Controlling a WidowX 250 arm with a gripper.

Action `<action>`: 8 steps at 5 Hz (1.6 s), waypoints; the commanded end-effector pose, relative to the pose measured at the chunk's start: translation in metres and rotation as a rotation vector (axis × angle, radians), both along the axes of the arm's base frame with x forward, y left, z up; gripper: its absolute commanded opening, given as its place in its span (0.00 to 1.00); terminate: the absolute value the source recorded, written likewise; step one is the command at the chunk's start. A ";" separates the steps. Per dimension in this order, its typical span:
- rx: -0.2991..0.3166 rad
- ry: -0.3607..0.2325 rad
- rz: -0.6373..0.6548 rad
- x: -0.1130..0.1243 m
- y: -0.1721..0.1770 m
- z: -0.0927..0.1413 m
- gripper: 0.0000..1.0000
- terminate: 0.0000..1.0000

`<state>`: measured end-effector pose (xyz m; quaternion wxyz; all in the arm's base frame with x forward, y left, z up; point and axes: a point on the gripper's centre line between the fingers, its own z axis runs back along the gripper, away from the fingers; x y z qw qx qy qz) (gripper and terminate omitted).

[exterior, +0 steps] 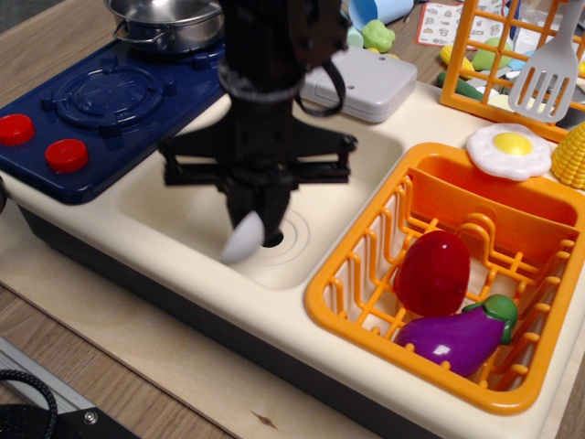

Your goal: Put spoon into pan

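Spoon (243, 241) hung bowl-down from the end effector (257, 203), whose black fingers were closed tight on its upper part, so that only the pale rounded bowl showed below them, blurred, above the floor of the cream toy sink (183, 206) and just left of the round drain (274, 240); whether the bowl touched the sink floor could not be told. The handle was hidden inside the grip. The pan (169, 20) stood at the top edge of the single camera view, on the far corner of the dark blue toy stove (101, 114), well apart from the spoon, with one dark wire handle showing at its left side. Two red knobs (41, 143) sat on the stove's near-left part. Behind the arm a grey faucet block (366, 82) rested on the sink's back rim. To the right, an orange dish rack (366, 293) held a red egg-shaped toy (431, 272) and a purple eggplant (457, 337) in front of it. A toy fried egg (508, 149) lay beyond the rack, near a yellow corn cob (571, 155) and a grey slotted spatula (548, 78). The whole set rested on a wooden table (119, 384).
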<state>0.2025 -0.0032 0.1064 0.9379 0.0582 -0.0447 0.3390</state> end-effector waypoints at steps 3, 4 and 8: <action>0.195 -0.046 -0.037 -0.001 0.056 0.070 0.00 0.00; 0.265 -0.108 -0.108 0.004 0.083 0.077 0.00 0.00; 0.340 -0.316 -0.383 0.050 0.169 0.091 0.00 0.00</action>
